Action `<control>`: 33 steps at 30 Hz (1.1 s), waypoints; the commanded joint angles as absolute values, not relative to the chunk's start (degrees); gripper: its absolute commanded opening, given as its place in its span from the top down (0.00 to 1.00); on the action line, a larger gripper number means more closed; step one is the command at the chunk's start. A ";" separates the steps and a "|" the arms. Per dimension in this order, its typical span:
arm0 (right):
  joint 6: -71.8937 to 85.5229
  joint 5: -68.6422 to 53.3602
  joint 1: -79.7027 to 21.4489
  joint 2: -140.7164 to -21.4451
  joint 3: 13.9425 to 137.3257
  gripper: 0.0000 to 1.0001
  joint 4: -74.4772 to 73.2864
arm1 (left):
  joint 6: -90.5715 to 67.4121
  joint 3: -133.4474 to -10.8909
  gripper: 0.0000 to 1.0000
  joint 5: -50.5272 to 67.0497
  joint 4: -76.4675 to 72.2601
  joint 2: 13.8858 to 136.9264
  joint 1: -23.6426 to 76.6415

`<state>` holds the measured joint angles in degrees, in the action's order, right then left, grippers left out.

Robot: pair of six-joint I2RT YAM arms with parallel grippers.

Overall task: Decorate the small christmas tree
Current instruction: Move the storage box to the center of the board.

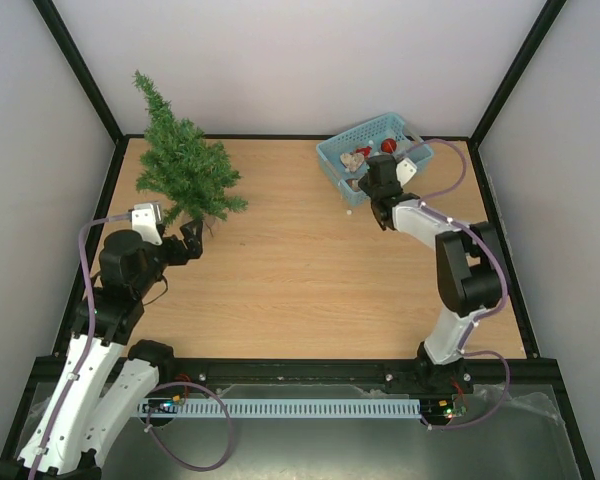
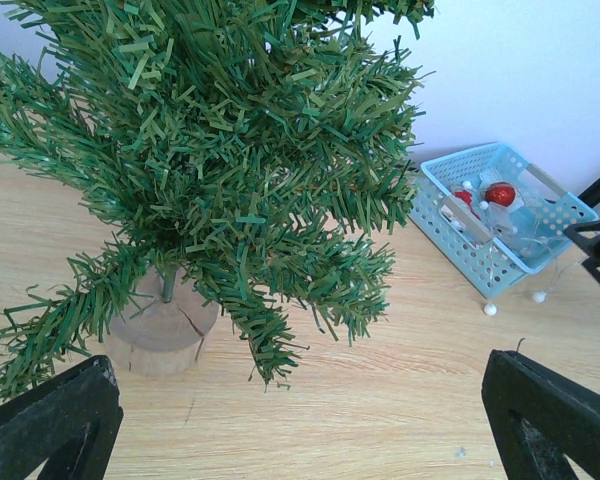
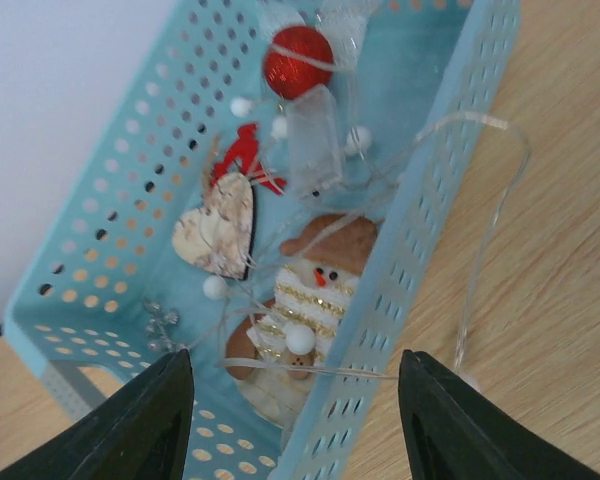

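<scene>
Okay, we see the left arm bent low, its left gripper [image 2: 300,365] wide open, with the small christmas tree [image 2: 220,150] right ahead, just beyond the fingertips. The right arm reaches forward, right gripper [image 3: 295,360] tipped down, jaws partly apart and empty, blue basket [image 3: 110,190] underneath.

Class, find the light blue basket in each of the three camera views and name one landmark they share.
Top external: light blue basket at the table's far right.
Left wrist: basket at upper right, right of the small christmas tree.
Right wrist: basket fills most of the picture.
Shared landmark: the red ball inside it, seen in all three views.
</scene>
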<state>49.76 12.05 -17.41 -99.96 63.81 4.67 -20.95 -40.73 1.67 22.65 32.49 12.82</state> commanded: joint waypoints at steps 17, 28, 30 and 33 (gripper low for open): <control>51.98 9.47 -16.40 -112.05 70.72 0.57 -2.24 | -19.86 -39.94 0.00 1.77 21.78 31.54 12.52; 46.00 13.56 -16.50 -102.84 60.25 0.62 -4.00 | -20.30 -39.79 0.00 0.63 21.81 32.50 12.54; 45.21 13.62 -16.42 -100.54 57.35 0.62 -3.87 | -20.45 -39.62 0.00 0.54 21.83 32.62 12.56; 44.02 13.44 -16.48 -96.88 53.23 0.62 -5.18 | -20.67 -39.46 0.00 0.37 21.66 32.49 12.52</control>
<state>46.85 11.27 -16.51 -101.51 58.15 -1.02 -20.58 -40.32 1.21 22.59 32.51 12.82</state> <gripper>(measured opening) 0.379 0.997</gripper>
